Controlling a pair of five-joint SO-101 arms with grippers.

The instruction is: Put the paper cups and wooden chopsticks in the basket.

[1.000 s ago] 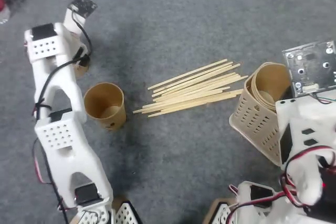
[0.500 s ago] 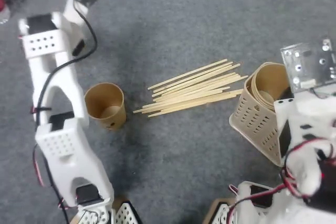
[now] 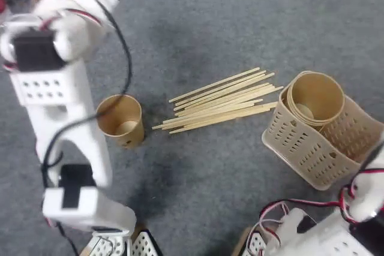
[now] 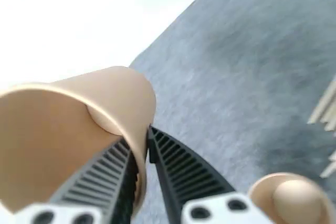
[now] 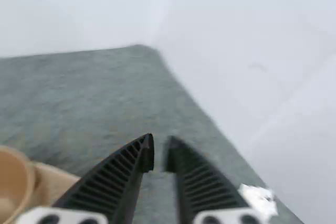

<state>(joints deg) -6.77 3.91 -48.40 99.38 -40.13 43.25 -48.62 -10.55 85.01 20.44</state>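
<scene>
Carry the held cup [image 4: 68,129] across to the basket [image 3: 300,148], set on the right arm's side of the counter [image 3: 204,184]. Note the grip first: left gripper [image 4: 146,139] closed on the cup's wall, one jaw inside the rim and one outside, with the cup raised well above the counter. Keep that pinch firm but light, since thin paper probably buckles or slides out at the rim under a hard squeeze or a jerky swing.

Travel high. Pass over the second cup [image 3: 120,121], standing mouth up just beside the left arm, and over the wooden chopsticks [image 3: 219,103], fanned loosely between that cup and the basket. Avoid dipping early, as a brush there would likely scatter the sticks or topple the cup.

Aim for the nested cups [image 3: 315,97] in the basket's end nearest the chopsticks. Turn the held cup mouth up above them, lower it straight into the top one, and open the jaws only once it is seated. Go gently at contact, because a light basket may shift or tip under a sideways push.

Mind the right gripper [image 5: 158,153], with its jaws almost touching and holding nothing. Leave it out of the approach line.
</scene>
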